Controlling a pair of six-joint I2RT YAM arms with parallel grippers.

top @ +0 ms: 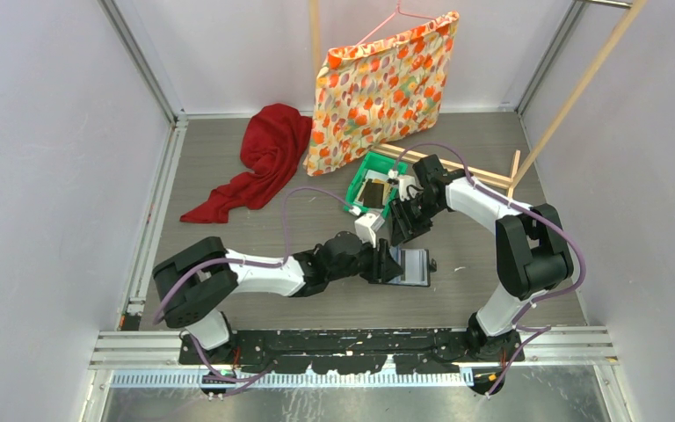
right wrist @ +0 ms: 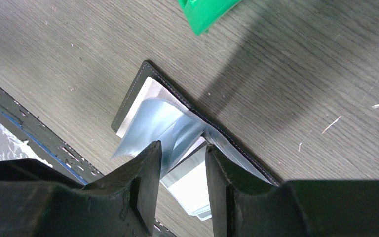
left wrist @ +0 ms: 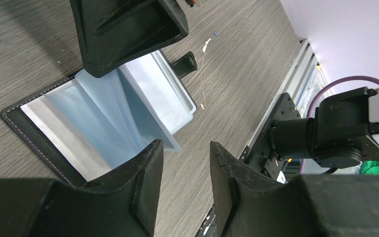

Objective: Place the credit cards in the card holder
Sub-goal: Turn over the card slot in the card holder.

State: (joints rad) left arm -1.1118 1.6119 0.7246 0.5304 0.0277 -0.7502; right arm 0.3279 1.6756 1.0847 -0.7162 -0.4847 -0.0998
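Observation:
The card holder (top: 415, 266) lies open on the table, black outside with greyish-blue pocket pages fanned up; it also shows in the left wrist view (left wrist: 103, 111) and the right wrist view (right wrist: 170, 123). Its snap tab (left wrist: 184, 64) points right. My left gripper (top: 388, 264) (left wrist: 186, 144) is open and empty at the holder's left edge. My right gripper (top: 404, 230) (right wrist: 182, 146) is open just above the raised pages, with nothing clamped. A yellow-gold credit card (top: 374, 191) lies in the green tray (top: 358, 173). Other cards are hidden.
The green tray stands just behind the holder; its corner shows in the right wrist view (right wrist: 205, 12). A red cloth (top: 268, 154) lies at the back left. A patterned bag (top: 382, 88) hangs at the back, with wooden sticks (top: 457, 169) to its right.

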